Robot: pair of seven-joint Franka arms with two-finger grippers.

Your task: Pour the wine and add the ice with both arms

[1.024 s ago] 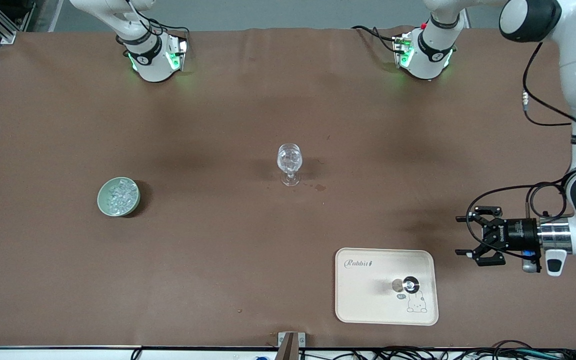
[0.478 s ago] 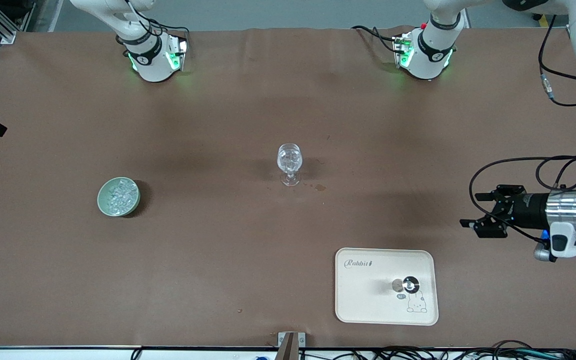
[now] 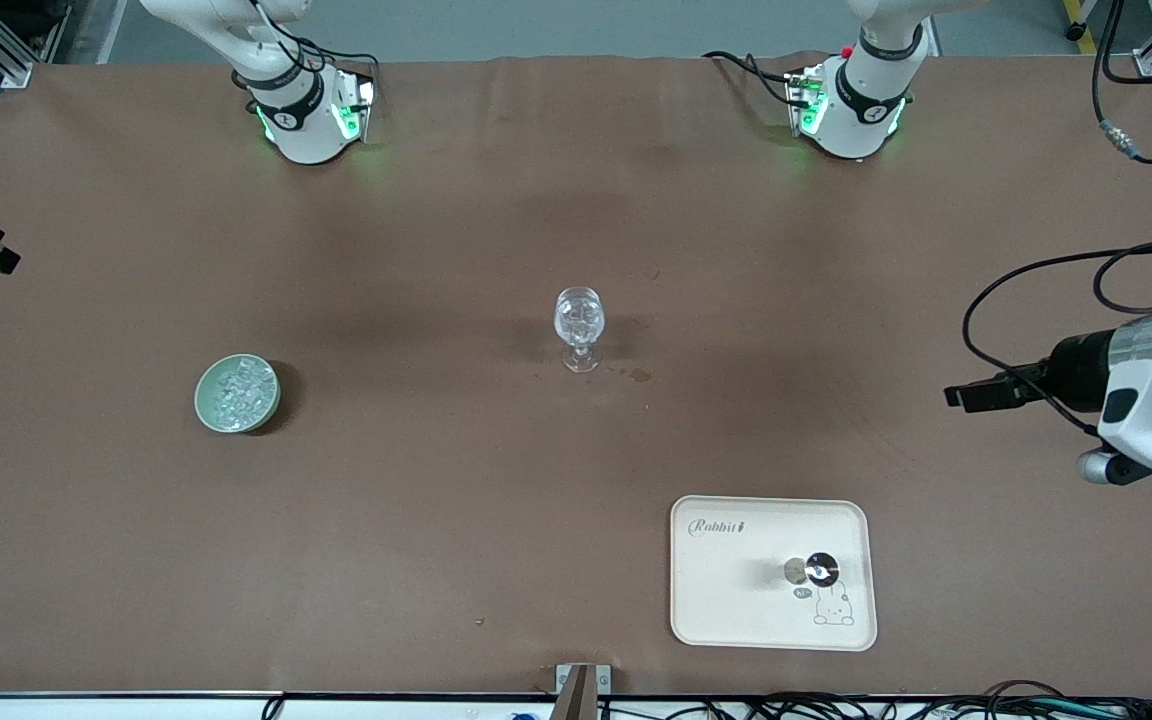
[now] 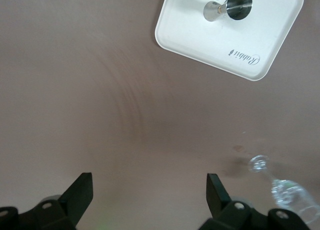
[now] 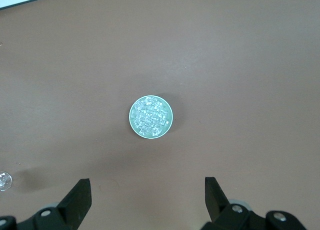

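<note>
A clear stemmed glass stands mid-table, its bowl glinting; it also shows in the left wrist view. The ice fills a pale green bowl toward the right arm's end; the right wrist view shows the ice from high above. My left gripper hangs open and empty over bare table at the left arm's end, well apart from the glass; its fingers stand wide apart in the left wrist view. My right gripper is open and empty, high over the table beside the bowl.
A cream tray lies near the front edge, with a small metal jigger on it; the left wrist view shows the tray too. A small dark stain marks the brown cloth beside the glass.
The left gripper has drawn away from beside the tray toward the left arm's end of the table and turned side-on. Glass, bowl and tray have not moved.
</note>
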